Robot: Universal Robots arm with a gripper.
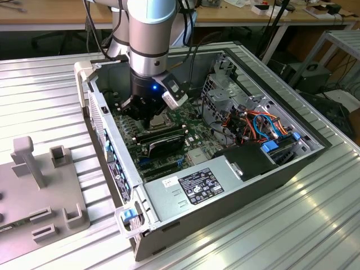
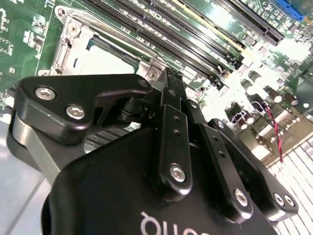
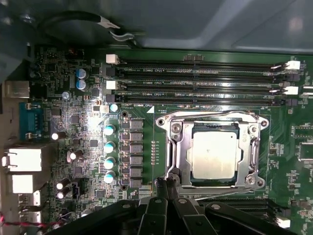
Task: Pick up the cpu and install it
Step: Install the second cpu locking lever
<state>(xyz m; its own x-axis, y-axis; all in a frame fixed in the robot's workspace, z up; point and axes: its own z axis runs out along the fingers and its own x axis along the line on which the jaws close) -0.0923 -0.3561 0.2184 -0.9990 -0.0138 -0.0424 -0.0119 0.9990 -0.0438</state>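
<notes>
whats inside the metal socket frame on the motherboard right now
The cpu lies flat inside the socket frame, silver top up, in the first wrist view. The socket contacts beneath are covered by the chip. The gripper sits at the frame's edge, fingertips together, holding nothing.

Open computer case (image 1: 225,185) on ribbed metal table (image 1: 292,225)

You have the open computer case (image 1: 225,185) at the middle of the exterior view, on the ribbed table (image 1: 315,225), with a fixture block (image 1: 39,191) at lower left. The gripper (image 1: 147,112) hangs inside the case over the motherboard (image 1: 191,126). In the first wrist view the cpu (image 3: 214,155) lies in its socket (image 3: 212,149), at centre right, the RAM slots (image 3: 200,81) above it and the fingertips (image 3: 165,183) at its lower-left corner.
</notes>
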